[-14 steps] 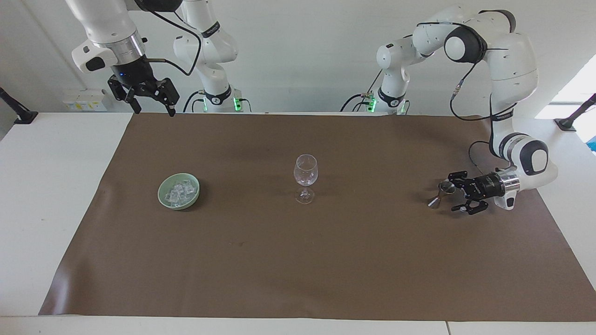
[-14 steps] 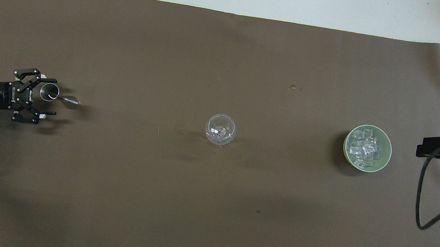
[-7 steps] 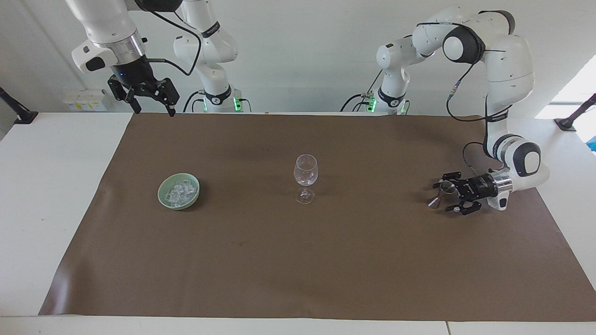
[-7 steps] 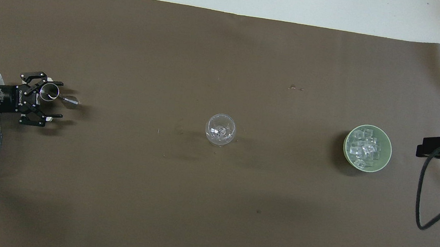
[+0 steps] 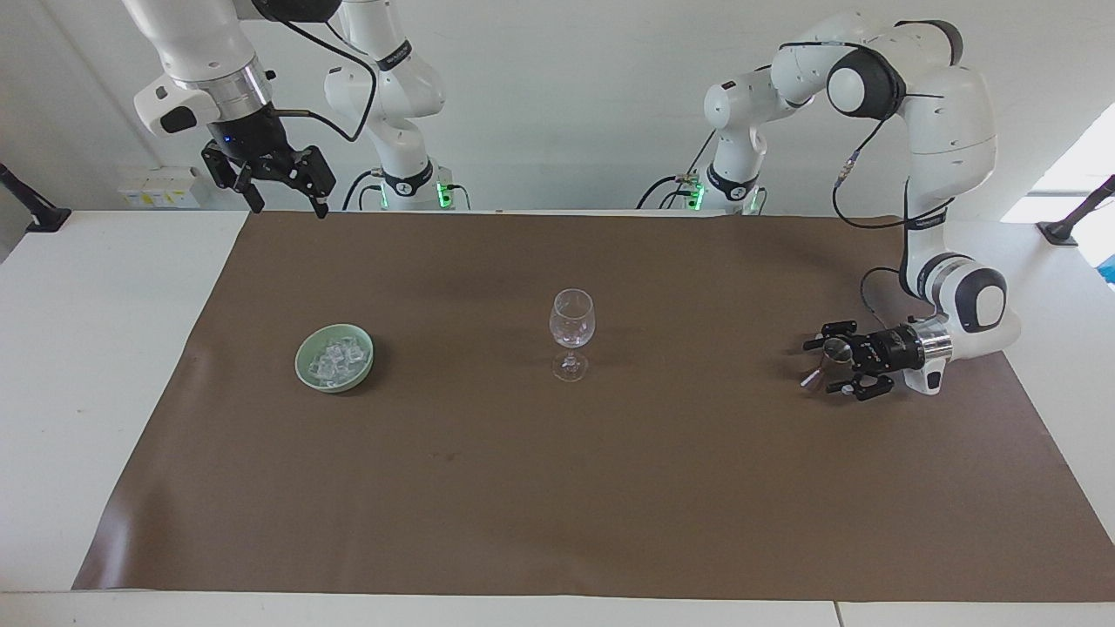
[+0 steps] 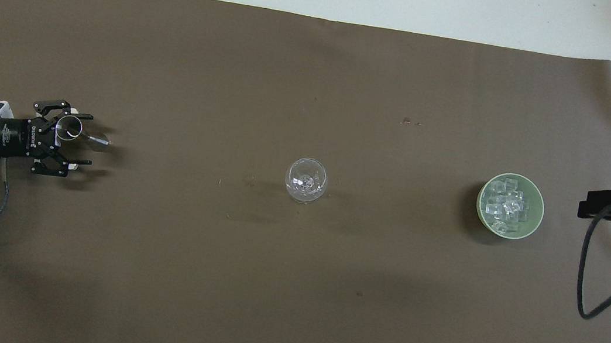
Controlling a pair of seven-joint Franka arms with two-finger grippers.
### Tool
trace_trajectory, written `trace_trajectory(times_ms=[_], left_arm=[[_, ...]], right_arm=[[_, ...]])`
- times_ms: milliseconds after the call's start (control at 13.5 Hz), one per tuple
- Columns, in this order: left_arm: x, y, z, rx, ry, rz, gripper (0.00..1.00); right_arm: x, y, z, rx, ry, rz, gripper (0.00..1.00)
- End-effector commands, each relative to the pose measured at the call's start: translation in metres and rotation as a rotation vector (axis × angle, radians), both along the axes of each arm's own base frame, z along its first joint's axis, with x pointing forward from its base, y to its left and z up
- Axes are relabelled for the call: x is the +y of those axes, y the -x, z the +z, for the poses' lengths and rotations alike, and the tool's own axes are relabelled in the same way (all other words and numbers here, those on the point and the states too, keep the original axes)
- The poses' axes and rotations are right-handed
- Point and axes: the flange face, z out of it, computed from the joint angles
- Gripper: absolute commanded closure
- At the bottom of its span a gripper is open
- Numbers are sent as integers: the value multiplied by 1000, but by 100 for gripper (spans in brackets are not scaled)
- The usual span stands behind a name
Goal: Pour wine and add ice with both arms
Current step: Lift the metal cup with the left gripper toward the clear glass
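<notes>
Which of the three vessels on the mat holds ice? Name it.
The pale green bowl, at the right arm's end of the mat, is heaped with ice. The stemmed glass in the middle and the small metal cup hold none.

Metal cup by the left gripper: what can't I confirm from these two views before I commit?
- Metal cup: contents unreadable; too small in both views.
- Left gripper: open around the cup; contact unclear, links overlap it.
- Right gripper: open, raised; overhead view cuts it off at the edge.
- Ice in bowl: count unclear.
</notes>
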Motion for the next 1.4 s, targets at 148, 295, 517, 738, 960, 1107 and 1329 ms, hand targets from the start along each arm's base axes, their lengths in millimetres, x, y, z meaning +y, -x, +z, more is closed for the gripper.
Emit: trace_trajectory(times_ms=[148,295,517,738,960,1107,1329], left_arm=[[-3,6,4,-24,35,3,0],[-2,6,3,-36,27,7,0],[1,7,2,-59,19,10,0],[2,7,1,-55,17,14,11],[4,7,1,-47,13,20,28],[4,7,1,-44,13,19,52],[5,7,1,-35,13,23,68]], right_arm=[[0,5,2,7,5,22,0],[0,5,2,7,5,23,0],[0,6,3,6,5,23,0],[0,5,2,7,5,22,0],[0,5,2,7,5,23,0],[0,5,2,7,5,23,0],[0,6,3,6,5,22,0]])
